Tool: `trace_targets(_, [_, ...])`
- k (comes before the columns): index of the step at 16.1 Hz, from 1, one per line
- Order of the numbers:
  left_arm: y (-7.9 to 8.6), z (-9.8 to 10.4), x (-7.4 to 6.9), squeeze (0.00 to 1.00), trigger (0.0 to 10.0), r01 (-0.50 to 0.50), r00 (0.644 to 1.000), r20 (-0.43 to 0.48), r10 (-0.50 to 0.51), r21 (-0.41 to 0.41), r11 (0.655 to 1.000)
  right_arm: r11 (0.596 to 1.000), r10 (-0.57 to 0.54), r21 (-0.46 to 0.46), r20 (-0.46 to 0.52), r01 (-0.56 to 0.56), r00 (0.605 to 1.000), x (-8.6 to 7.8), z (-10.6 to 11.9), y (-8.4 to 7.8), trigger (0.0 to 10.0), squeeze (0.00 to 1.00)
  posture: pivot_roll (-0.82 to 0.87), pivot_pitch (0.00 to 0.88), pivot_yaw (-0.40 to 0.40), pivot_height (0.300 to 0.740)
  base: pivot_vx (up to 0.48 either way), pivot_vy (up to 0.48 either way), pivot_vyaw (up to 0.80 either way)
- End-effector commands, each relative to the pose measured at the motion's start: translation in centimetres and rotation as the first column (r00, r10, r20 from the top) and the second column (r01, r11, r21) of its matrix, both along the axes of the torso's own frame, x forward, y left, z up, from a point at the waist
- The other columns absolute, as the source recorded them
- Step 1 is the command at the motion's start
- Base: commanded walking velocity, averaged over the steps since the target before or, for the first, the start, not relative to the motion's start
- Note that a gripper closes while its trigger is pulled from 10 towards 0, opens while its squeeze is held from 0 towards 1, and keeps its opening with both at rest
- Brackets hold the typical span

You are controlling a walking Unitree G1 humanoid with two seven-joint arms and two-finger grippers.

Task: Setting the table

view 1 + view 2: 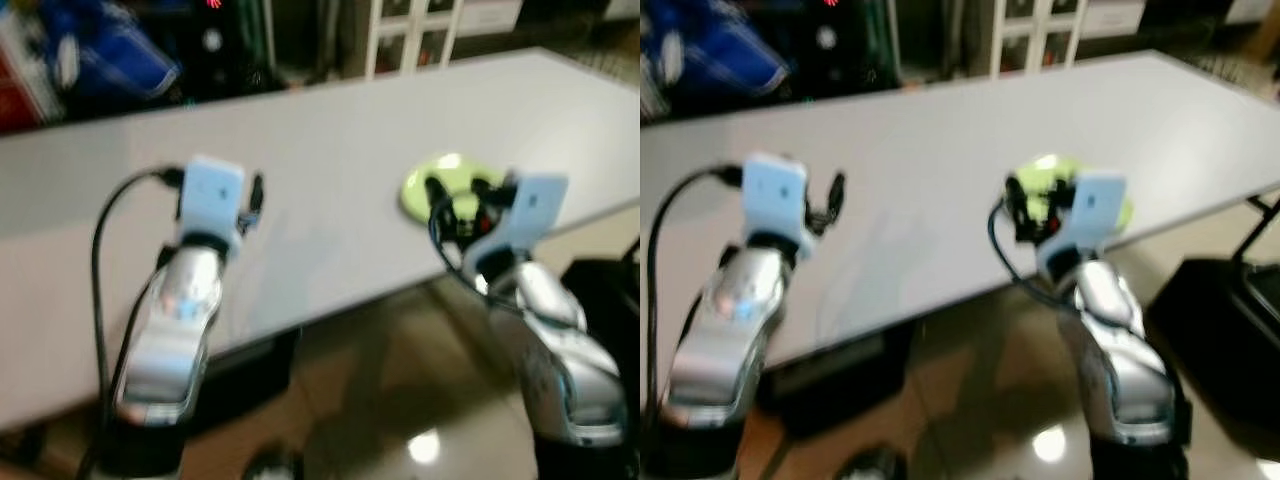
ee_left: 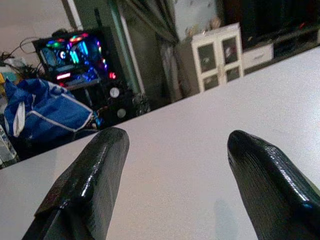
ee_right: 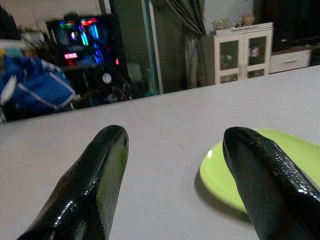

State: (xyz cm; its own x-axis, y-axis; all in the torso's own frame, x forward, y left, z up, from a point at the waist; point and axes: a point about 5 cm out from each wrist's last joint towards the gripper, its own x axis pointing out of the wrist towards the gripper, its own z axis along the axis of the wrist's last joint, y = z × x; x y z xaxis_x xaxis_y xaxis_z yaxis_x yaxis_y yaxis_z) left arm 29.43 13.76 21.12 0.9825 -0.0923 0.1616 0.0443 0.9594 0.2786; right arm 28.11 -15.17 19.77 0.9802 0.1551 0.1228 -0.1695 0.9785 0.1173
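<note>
A: Where does the setting stand?

B: A lime-green plate (image 3: 260, 175) lies flat on the grey bench (image 1: 330, 150), close to its near edge and toward the right end. The right claw (image 3: 172, 165) hovers just beside it, spread wide with nothing between the fingers; one finger (image 3: 265, 180) reaches over the plate's near rim.

A: And the other arm?

B: The left claw (image 2: 172, 170) is also wide and empty, held over bare bench near the same edge, well apart from the plate.

A: How would you handle the plate?

B: I judge the step to be just moving past it. A flat plate gives little to pinch, so come in low at the rim, one finger under and one over, and lift level.

A: Room to move?

B: Plenty across the middle and far side. The near edge is the risk: a sideways push could tip the plate off onto the floor (image 1: 400, 400).
</note>
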Motion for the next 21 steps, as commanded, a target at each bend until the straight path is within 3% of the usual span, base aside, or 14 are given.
trace_targets(1, [0.2,0.3,0.1,0.00,10.0,0.000,1.000,0.007,0.000,0.013,1.000,1.000,0.004,-0.012,0.009,-0.004,1.000,0.0,0.1,0.2,10.0,0.00,-0.04,0.000,0.014,0.740,-0.244,0.000,0.00])
trace_targets(9, [-0.2,-0.1,-0.1,0.00,10.0,0.011,1.000,0.011,-0.011,0.046,0.999,0.999,0.030,-0.015,-0.072,-0.031,0.997,-0.3,-1.6,-0.2,10.0,0.00,-0.05,0.000,0.016,0.740,0.000,0.000,0.00])
trace_targets(14, [0.4,-1.1,-1.1,0.00,10.0,0.026,0.999,-0.024,-0.024,0.068,0.997,0.992,0.111,-0.041,-0.102,-0.116,0.989,-0.6,-2.3,0.6,10.0,0.00,-0.04,0.000,0.013,0.740,0.000,0.437,0.00])
trace_targets(18, [1.4,-2.0,-2.1,0.00,10.0,0.010,0.998,-0.060,-0.005,0.087,0.996,0.985,0.155,-0.053,-0.121,-0.162,0.981,-1.2,-3.0,0.8,10.0,0.00,-0.03,0.000,0.010,0.740,0.000,0.462,0.80])
trace_targets(21, [1.1,-2.0,-2.4,0.00,10.0,0.022,0.998,-0.061,-0.017,0.085,0.996,0.980,0.184,-0.059,-0.126,-0.192,0.975,-1.5,-3.4,0.9,10.0,0.00,-0.03,0.000,0.006,0.740,0.000,0.465,0.80])
